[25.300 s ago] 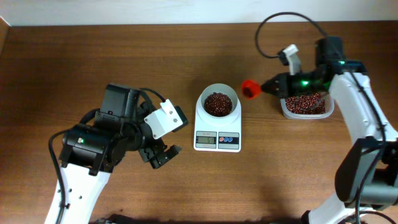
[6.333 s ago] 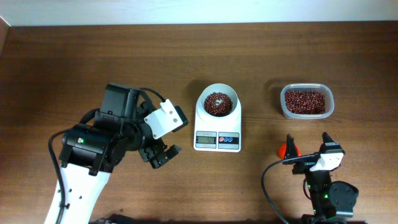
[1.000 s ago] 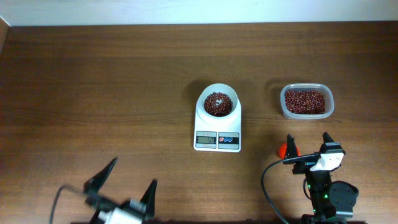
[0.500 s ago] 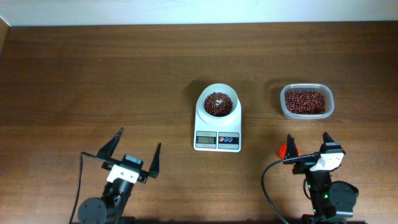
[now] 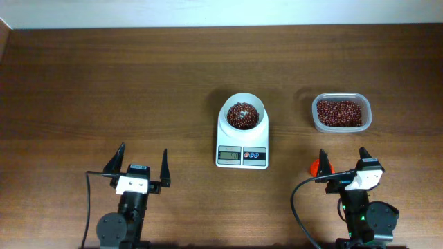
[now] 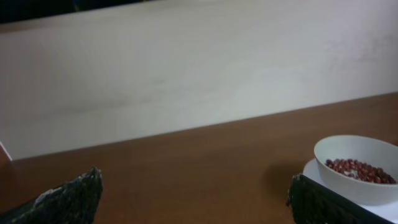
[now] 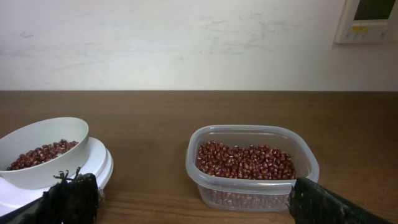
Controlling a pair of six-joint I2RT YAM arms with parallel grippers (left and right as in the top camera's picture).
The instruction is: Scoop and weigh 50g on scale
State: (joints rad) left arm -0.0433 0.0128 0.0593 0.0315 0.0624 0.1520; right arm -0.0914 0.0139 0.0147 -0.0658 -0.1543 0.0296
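Observation:
The white scale [image 5: 242, 146] stands mid-table with a round white bowl [image 5: 243, 104] on top. Dark red-brown beans [image 5: 243, 115] lie heaped in the bowl. My left gripper [image 5: 143, 150] is open at the front left, well short of the scale, with nothing between its fingers. In the left wrist view the bowl [image 6: 352, 177] with beans [image 6: 359, 170] shows at the right, beyond the open gripper [image 6: 194, 176]. My right gripper [image 5: 342, 153] is open and empty at the front right. In its view the gripper [image 7: 189, 180] faces the scale's bowl [image 7: 37, 134] and a bean tub [image 7: 252, 186].
A clear plastic tub [image 5: 340, 126] of the same beans [image 5: 339, 112] stands to the right of the scale. A small red scoop [image 5: 315, 166] lies on the table by the right gripper's left finger. A pale wall [image 7: 186, 43] runs behind the table's far edge.
The left arm has come down a little and turned to stand straight at the front left, jaws open throughout. The right arm has moved to the front right and let go of the red scoop; the scale and tub have not moved.

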